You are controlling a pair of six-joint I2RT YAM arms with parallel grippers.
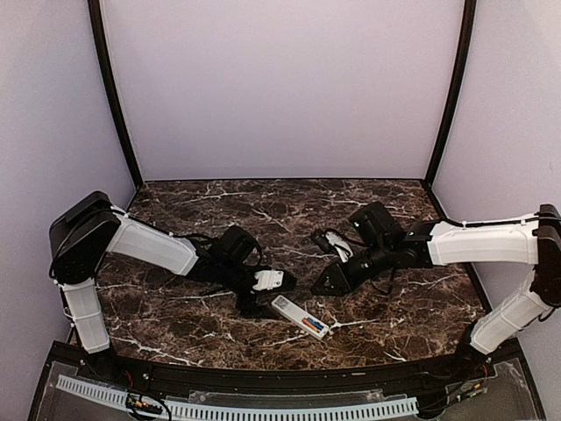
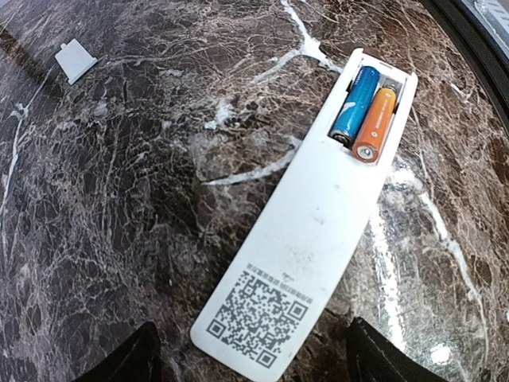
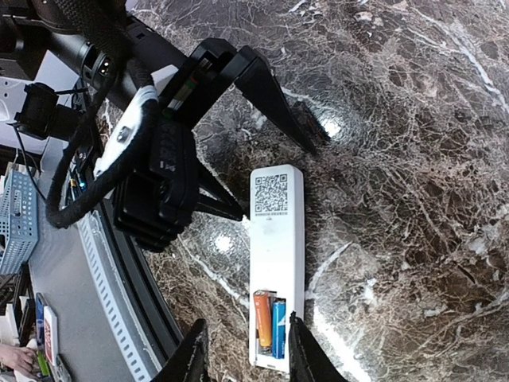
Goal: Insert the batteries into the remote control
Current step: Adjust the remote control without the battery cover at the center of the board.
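Nearest the top external camera, a white slotted strip (image 1: 237,406) runs along the rig's near edge; beyond it lies the dark marbled surface (image 1: 272,206). The remote control (image 1: 300,317) lies flat on that surface near the front centre, set at an angle. The left gripper (image 1: 267,298) is at its far-left end. The right gripper (image 1: 320,285) is near it on the far right side, apart from it.

Left wrist view: the remote control lies back-up, with its code sticker (image 2: 258,314) nearest the lens. The blue battery (image 2: 355,103) and the orange battery (image 2: 375,125) sit side by side in the open compartment at the far end. The jaws stand wide, one finger on each side of the sticker end, gripping nothing. A pale-grey cover (image 2: 75,60) lies well apart at far left.

Right wrist view: the jaws stand at a narrow gap over the battery end, holding nothing.
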